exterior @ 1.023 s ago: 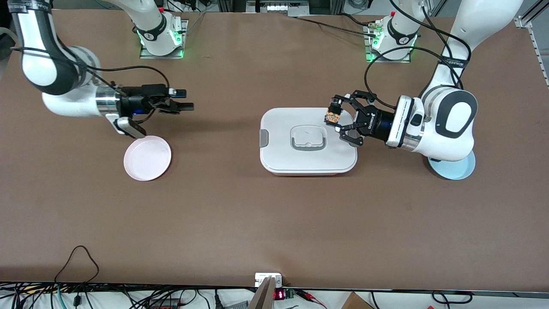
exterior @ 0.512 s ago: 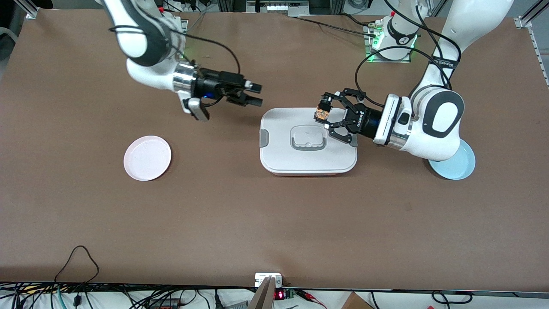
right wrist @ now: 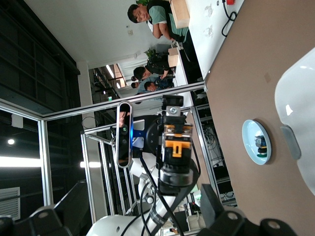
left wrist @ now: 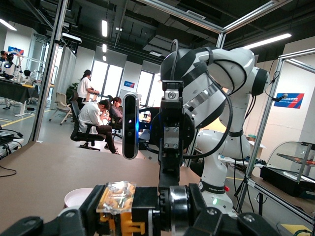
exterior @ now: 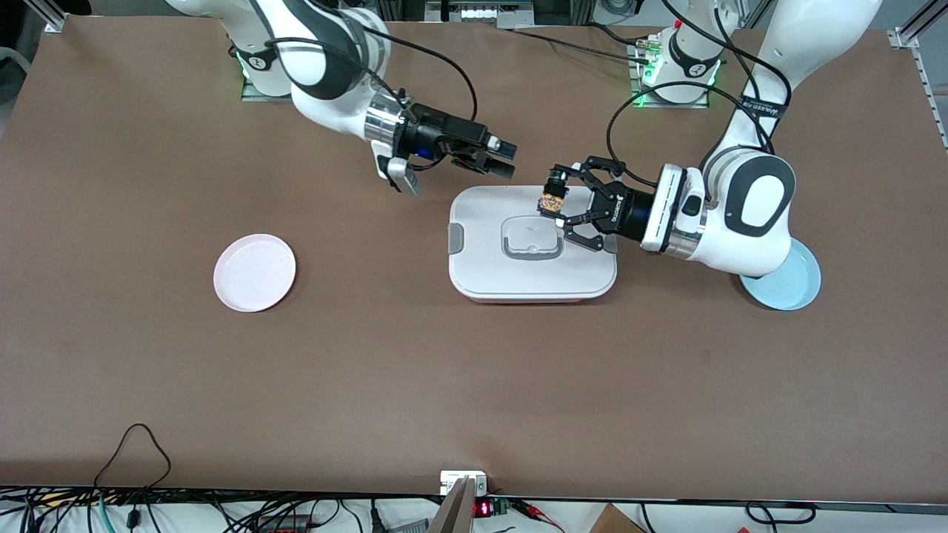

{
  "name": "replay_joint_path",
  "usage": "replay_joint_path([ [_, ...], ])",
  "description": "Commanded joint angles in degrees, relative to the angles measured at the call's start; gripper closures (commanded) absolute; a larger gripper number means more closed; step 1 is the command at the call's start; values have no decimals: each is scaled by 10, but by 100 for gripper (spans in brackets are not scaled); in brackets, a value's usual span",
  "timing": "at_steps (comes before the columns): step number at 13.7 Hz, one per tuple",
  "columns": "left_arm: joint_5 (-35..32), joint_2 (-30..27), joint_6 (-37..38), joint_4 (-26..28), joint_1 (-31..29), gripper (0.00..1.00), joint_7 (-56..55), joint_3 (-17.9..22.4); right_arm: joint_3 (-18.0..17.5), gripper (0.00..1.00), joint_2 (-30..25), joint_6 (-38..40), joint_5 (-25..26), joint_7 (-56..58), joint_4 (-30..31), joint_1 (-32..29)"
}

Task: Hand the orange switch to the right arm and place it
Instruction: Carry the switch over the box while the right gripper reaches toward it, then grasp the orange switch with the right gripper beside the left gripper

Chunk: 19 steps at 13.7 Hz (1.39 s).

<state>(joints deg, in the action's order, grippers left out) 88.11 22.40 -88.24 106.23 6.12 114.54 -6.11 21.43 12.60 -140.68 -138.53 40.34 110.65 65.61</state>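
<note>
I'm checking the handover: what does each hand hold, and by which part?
The left hand pinches the orange switch by its two ends, over the white box. The right hand is open, holding nothing.

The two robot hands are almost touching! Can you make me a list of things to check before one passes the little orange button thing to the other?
1. Left gripper shut on the orange switch: ok.
2. Switch held up in the air over the white lidded box, not resting on it: ok.
3. Right gripper open, ready to take it: ok.
4. Right gripper faces the switch: ok, the right wrist view shows the switch straight ahead.
5. Right gripper's fingers around the switch: not ok, a gap remains.
6. Pink plate bare: ok.
</note>
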Motion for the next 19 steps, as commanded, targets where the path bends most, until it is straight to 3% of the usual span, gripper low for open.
replay_joint_path([
  [1,21,1,-11,3,8,100,20,4,8,0,26,-15,-44,-3,-35,8],
  [9,21,1,-14,3,12,100,20,4,9,0,115,-31,-44,3,-121,10],
  [11,21,1,-14,3,12,100,20,4,10,7,119,-30,-41,1,-125,7],
  [19,21,1,-16,3,12,100,20,4,12,50,135,-31,-38,-3,-142,6],
])
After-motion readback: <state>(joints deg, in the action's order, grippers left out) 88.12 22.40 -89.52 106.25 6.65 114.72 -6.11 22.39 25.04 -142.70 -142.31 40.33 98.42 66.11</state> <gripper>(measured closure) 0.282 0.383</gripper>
